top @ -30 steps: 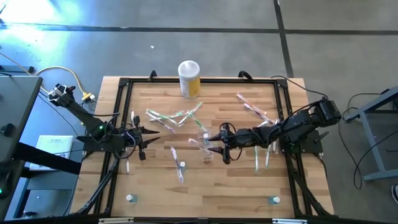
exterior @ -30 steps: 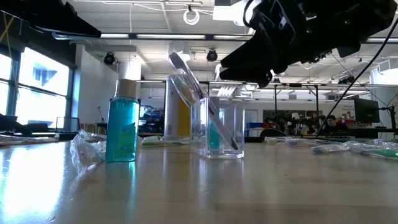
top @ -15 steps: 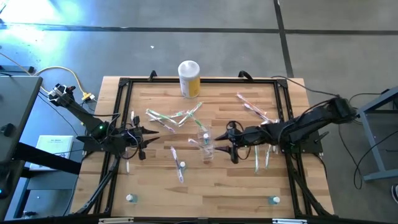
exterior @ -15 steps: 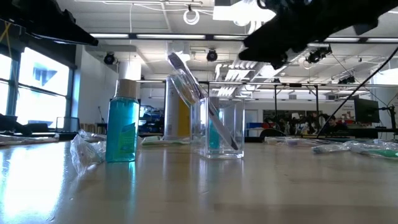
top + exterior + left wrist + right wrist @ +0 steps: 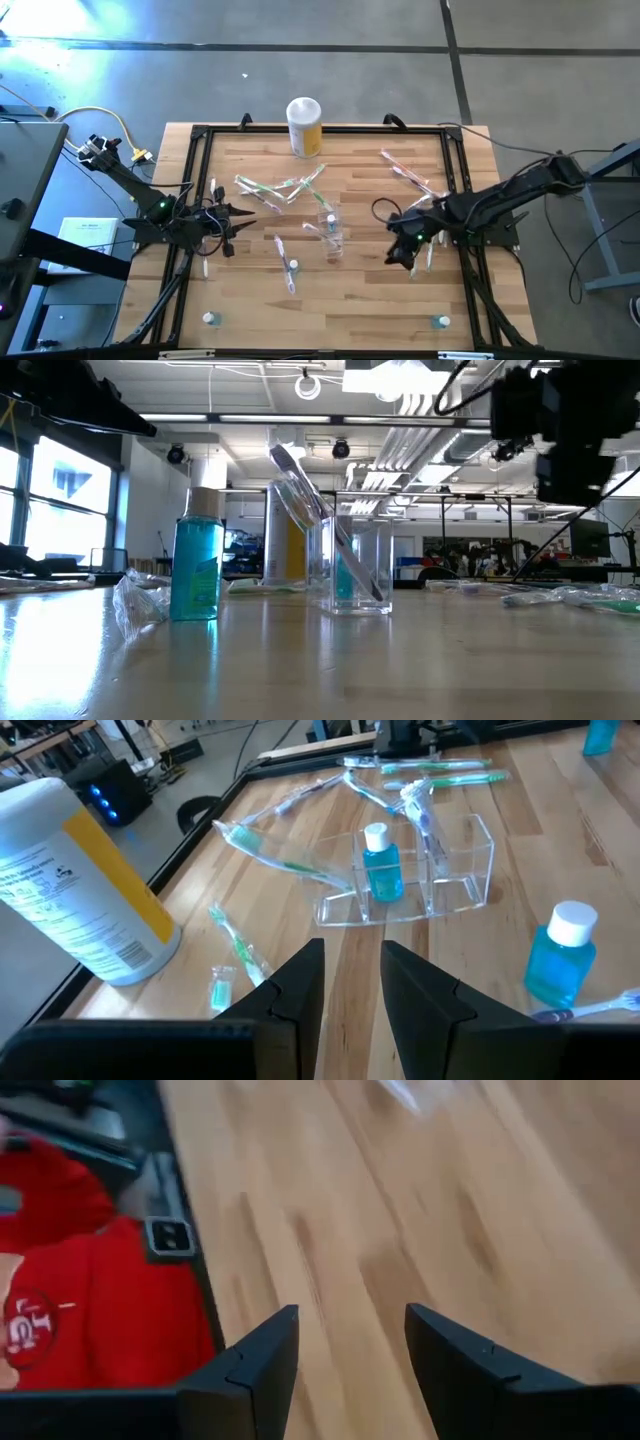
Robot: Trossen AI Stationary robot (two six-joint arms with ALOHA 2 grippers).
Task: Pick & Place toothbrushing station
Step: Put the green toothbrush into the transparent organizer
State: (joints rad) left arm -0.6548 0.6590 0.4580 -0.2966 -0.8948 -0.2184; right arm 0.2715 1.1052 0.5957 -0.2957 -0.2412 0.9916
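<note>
Right gripper [image 5: 400,255]: fingers [image 5: 262,1365] parted, holding nothing, over bare surface [image 5: 360,300]. Clear cup [image 5: 331,237] stands well apart from them, toward table centre, one toothbrush [image 5: 330,530] leaning inside. Loose toothbrushes [image 5: 420,255] lie just beside these fingers. Left gripper [image 5: 238,214]: fingers [image 5: 300,985] slightly apart, empty, cup ahead beyond a blue bottle [image 5: 380,865].

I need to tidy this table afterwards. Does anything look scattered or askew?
Yes. Toothbrushes lie loose at odd angles across the table, not gathered. One toothbrush leans tilted in the clear holder, which also holds a small blue bottle.
</note>
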